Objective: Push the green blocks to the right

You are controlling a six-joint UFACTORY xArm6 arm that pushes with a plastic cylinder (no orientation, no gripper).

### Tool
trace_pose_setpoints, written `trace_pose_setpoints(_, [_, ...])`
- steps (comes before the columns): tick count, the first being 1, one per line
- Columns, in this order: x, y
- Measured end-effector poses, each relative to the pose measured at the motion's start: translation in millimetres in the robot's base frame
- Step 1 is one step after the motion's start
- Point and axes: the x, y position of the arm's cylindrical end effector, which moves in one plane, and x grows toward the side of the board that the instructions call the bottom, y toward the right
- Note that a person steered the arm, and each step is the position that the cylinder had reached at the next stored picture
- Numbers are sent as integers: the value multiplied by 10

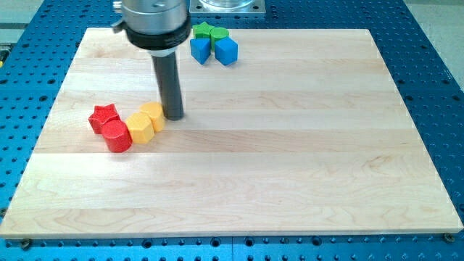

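Observation:
Two green blocks sit at the view's top centre: a green star and a second green block beside it on the right, shape unclear. Two blue blocks touch them from below: one on the left, a blue cube on the right. My tip rests on the board well below and left of the green blocks, just right of the upper yellow block.
A second yellow block, a red cylinder and a red star form a cluster left of my tip. The wooden board lies on a blue perforated table.

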Motion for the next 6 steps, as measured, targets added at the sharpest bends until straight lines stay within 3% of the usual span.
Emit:
trace_pose_setpoints(1, [-2,-216])
trace_pose_setpoints(5, [-1,-164])
trace_pose_setpoints(6, [-284,-168])
